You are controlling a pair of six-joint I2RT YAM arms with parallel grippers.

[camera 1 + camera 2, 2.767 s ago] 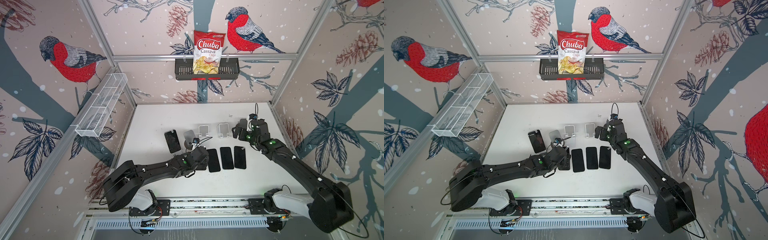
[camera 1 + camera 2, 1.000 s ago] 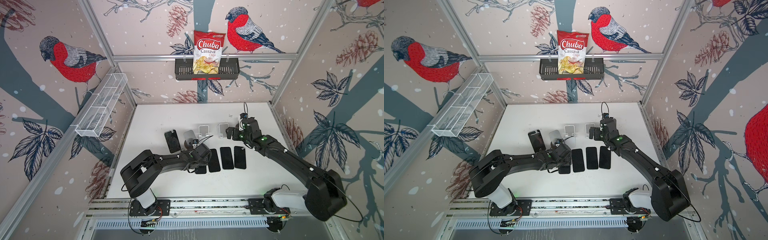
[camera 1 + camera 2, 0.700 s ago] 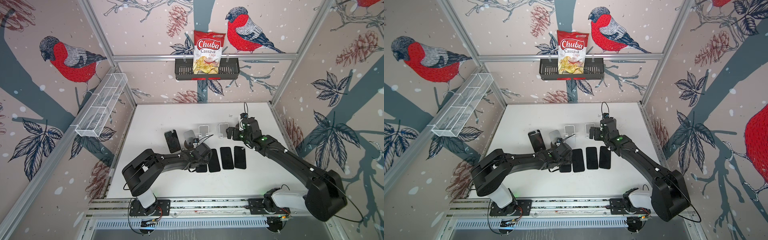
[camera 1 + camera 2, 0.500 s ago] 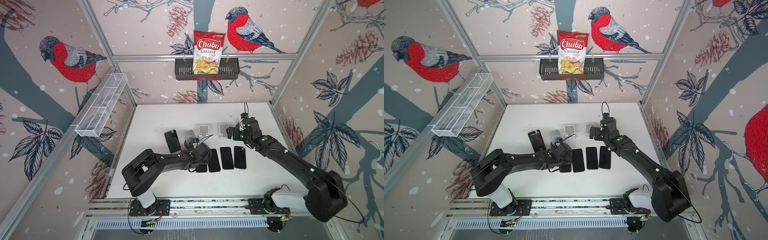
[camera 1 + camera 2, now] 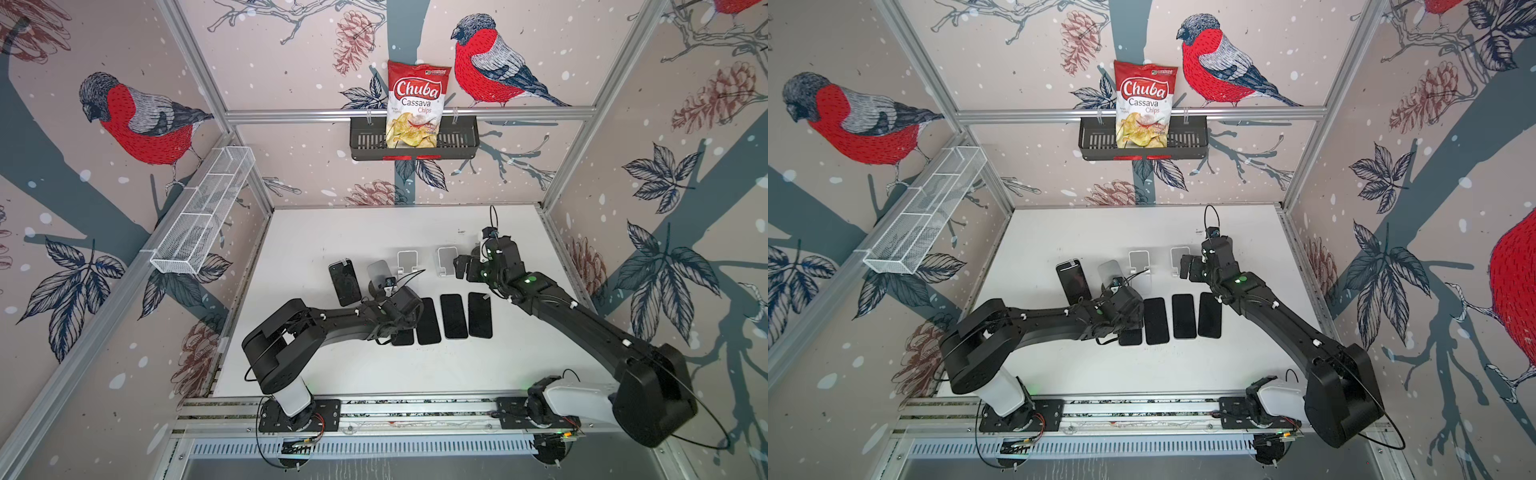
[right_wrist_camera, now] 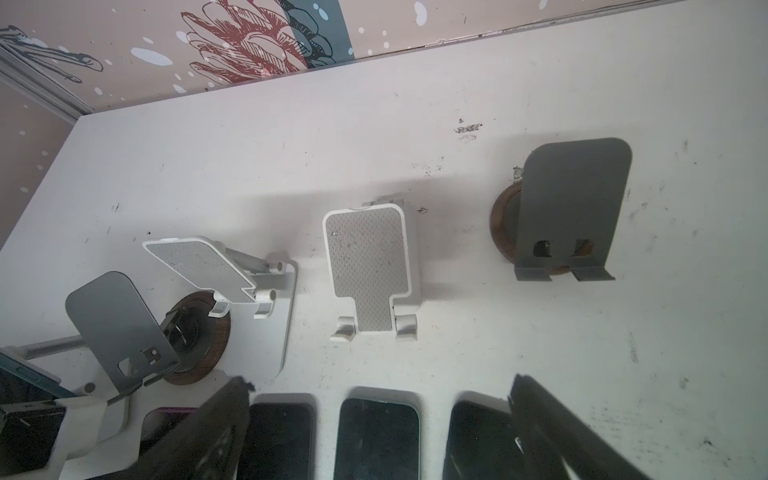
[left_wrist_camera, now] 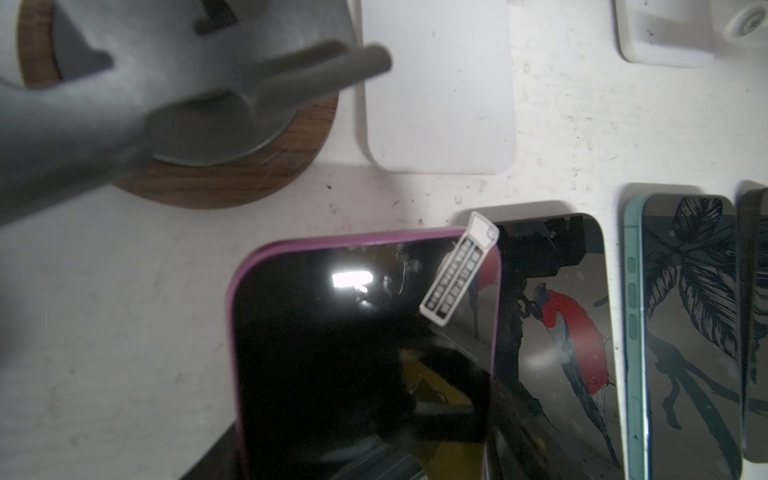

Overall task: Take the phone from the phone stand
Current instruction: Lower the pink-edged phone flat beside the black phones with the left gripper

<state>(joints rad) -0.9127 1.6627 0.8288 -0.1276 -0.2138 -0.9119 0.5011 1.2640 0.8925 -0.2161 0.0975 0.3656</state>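
White tabletop (image 5: 332,232) in a bird-papered enclosure. We mark the left gripper (image 5: 397,329), closed on the purple-cased phone (image 7: 361,353); its fingers are mostly hidden in the left wrist view. Nearly three seconds ago we counted three phones in the flat row. A fourth now sits at the row's left end, and the left arm's elbow has folded up. Over the last second we see almost no motion. We read this as the phone being off the grey stand (image 5: 379,270), which stands empty, with only the release left.

The screen faces up and the long axis runs front to back, parallel to its neighbour (image 7: 561,332), whose edge it appears to overlap. The end bearing the sticker tab (image 7: 457,270) points toward the stands. Whether it lies fully flat we cannot tell. The right gripper (image 5: 462,268) hangs wide open and empty beside a white stand (image 5: 446,257). One propped phone (image 5: 344,283) is still on its stand at far left.
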